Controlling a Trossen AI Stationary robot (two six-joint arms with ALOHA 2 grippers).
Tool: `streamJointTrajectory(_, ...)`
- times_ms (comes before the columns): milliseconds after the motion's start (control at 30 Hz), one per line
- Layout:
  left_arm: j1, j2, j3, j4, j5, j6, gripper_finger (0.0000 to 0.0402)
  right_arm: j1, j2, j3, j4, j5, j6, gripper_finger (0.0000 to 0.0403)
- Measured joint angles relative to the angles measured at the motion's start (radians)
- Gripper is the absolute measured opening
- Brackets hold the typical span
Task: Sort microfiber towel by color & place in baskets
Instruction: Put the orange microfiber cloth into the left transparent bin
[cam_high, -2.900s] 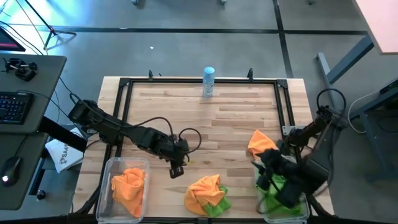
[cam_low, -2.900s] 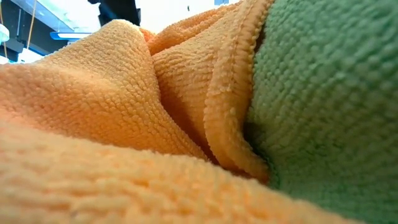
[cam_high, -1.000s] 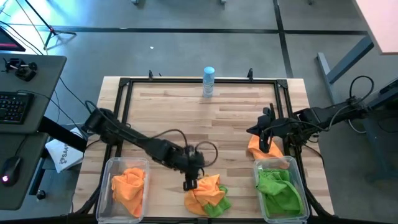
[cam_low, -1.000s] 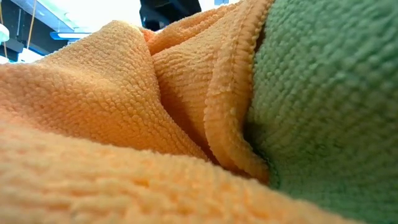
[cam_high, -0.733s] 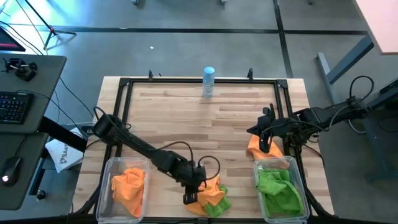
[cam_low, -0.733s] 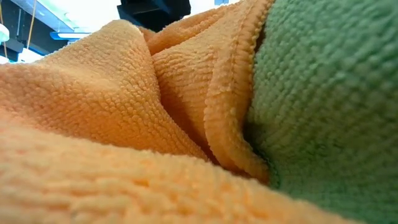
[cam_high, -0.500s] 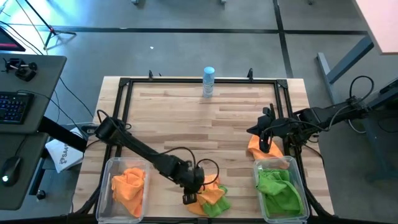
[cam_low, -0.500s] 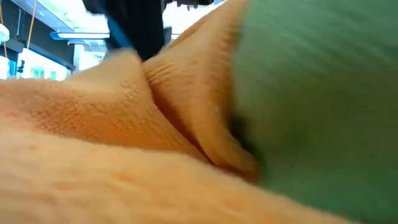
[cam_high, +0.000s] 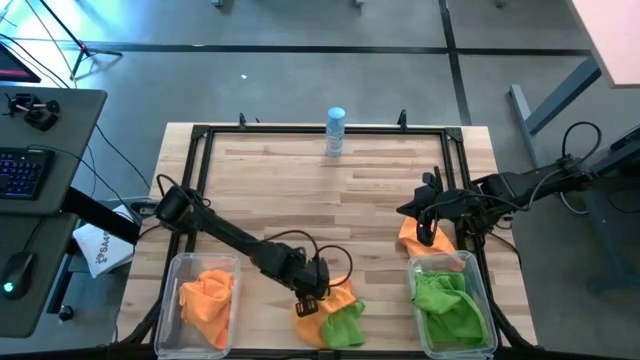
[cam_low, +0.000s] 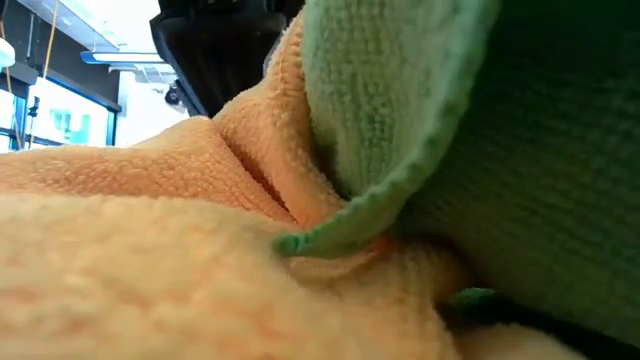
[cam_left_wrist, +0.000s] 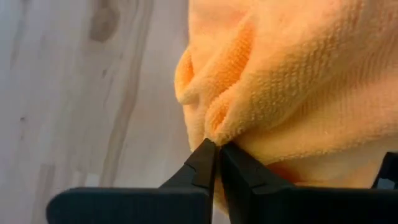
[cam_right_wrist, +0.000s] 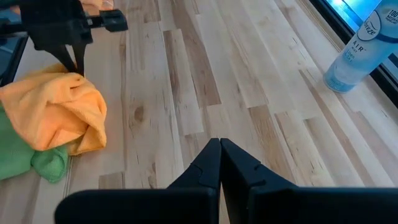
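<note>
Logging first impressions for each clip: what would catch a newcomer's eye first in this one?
The left gripper is shut on a fold of the orange towel in the orange-and-green pile at the table's front middle. Either side stand the sorted baskets: the left basket with orange cloths, the right basket with green ones. The right gripper hangs shut above another orange cloth near the right basket.

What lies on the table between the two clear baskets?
In the high view, an orange towel over a green towel, with the left gripper shut on the orange one.
</note>
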Motion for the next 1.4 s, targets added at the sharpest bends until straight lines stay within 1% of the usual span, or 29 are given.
streamJointTrajectory(67,0.0,-0.012,0.014,-0.017,-0.014,0.001,0.0004,0.0,0.0,0.0,0.0,0.0,0.0,0.0)
streamJointTrajectory(200,0.001,-0.06,0.06,-0.095,-0.083,0.014,0.0001,0.0,0.0,0.0,0.0,0.0,0.0,0.0)
streamJointTrajectory(433,-0.009,-0.181,0.142,-0.209,-0.241,0.039,0.0001,0.0,0.0,0.0,0.001,0.0,0.0,0.0)
streamJointTrajectory(567,-0.024,-0.263,0.177,-0.222,-0.329,0.074,0.0,0.0,0.0,0.0,0.001,0.0,0.0,0.0)
streamJointTrajectory(700,-0.046,-0.34,0.212,-0.22,-0.448,0.117,0.0,0.0,0.001,0.0,0.001,0.0,0.0,0.0)
streamJointTrajectory(833,-0.051,-0.4,0.243,-0.221,-0.53,0.159,0.0,0.0,0.001,0.0,0.001,0.0,0.0,0.0)
streamJointTrajectory(967,-0.049,-0.444,0.277,-0.225,-0.538,0.231,0.0,0.0,0.001,0.0,0.002,0.0,0.0,0.0)
streamJointTrajectory(1167,-0.064,-0.506,0.292,-0.239,-0.463,0.452,0.0,0.0,0.001,0.0,0.005,0.016,0.011,0.0)
streamJointTrajectory(1233,-0.076,-0.531,0.293,-0.253,-0.459,0.46,0.0,0.0,0.001,0.0,0.006,0.02,0.024,0.0)
streamJointTrajectory(1400,-0.13,-0.589,0.293,-0.401,-0.466,0.365,0.0,0.0,0.001,0.0,0.007,0.023,0.044,0.0)
